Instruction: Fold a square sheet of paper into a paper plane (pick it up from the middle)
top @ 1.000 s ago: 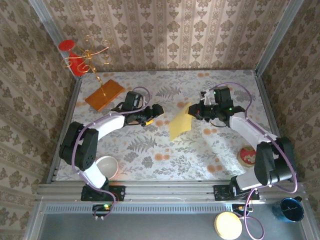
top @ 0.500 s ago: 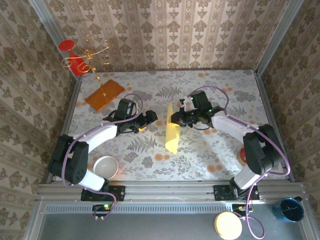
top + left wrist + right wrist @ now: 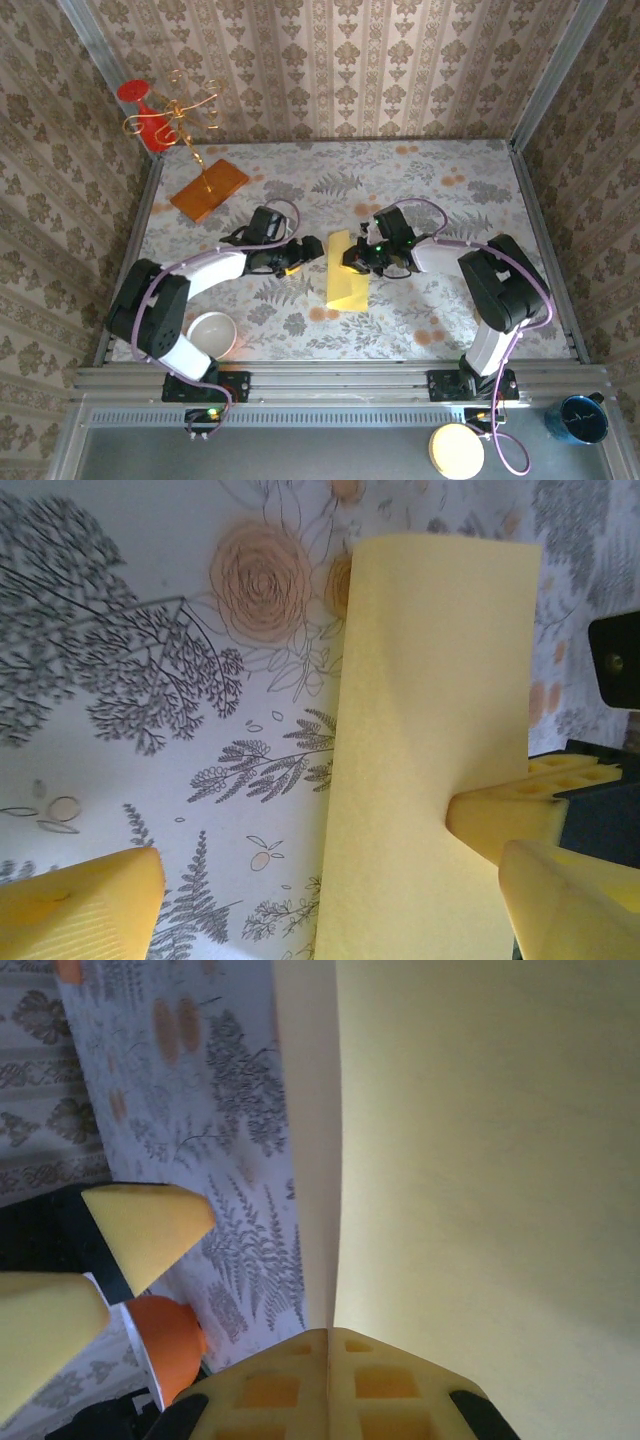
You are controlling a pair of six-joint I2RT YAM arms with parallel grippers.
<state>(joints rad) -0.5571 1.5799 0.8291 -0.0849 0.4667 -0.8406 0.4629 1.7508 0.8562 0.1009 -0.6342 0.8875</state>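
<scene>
Since the earlier frame, we see the square sheet of paper (image 3: 347, 282) lowered, folded, at table (image 3: 440, 190) centre. Right fingers (image 3: 285, 1392) pinch its edge; left fingers (image 3: 80, 905) stand apart beside it. White bowl (image 3: 213, 333) sits near the left base.

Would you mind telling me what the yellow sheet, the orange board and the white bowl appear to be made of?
The yellow sheet looks like thin matte paper: it bends softly, with a faint grain. The orange board seems rigid and smooth, perhaps plastic or painted wood. The white bowl looks smooth and hard, probably ceramic or plastic.
</scene>
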